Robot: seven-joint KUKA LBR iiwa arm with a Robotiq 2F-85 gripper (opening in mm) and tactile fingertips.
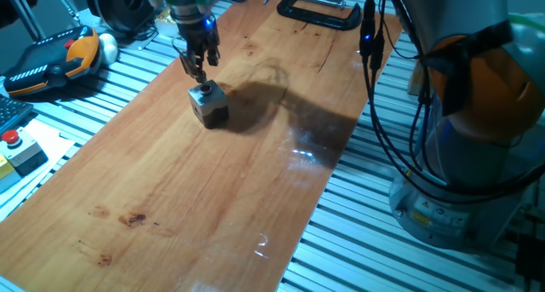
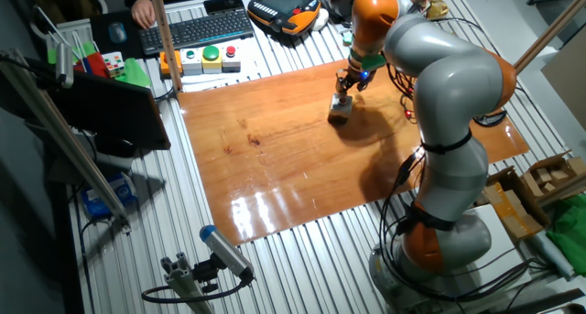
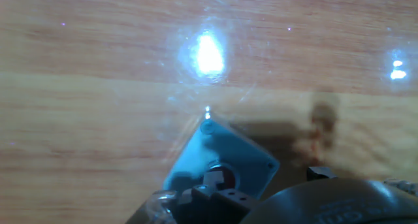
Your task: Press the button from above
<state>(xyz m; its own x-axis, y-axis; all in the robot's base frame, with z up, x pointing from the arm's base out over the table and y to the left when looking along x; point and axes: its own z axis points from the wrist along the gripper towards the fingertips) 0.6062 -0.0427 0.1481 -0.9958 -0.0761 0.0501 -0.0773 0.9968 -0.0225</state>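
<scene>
The button's light-grey cube box [image 1: 209,105] stands on the wooden board [image 1: 187,190], toward its far left part. It also shows in the other fixed view [image 2: 340,111] and fills the bottom centre of the hand view [image 3: 225,155]. The round button [image 3: 223,179] on its top looks dark in these frames and is partly hidden by a fingertip. My gripper [image 1: 198,73] hangs straight above the box, its tips several centimetres above the button top; it also shows in the other fixed view [image 2: 345,87]. There is a gap between the fingertips.
A yellow-and-grey box with a red button [image 1: 12,144] sits off the board at the left. A black clamp [image 1: 318,13] grips the board's far edge. An orange teach pendant [image 1: 53,60] and a keyboard [image 2: 200,27] lie beyond the board. The arm's base [image 1: 464,139] stands at the right.
</scene>
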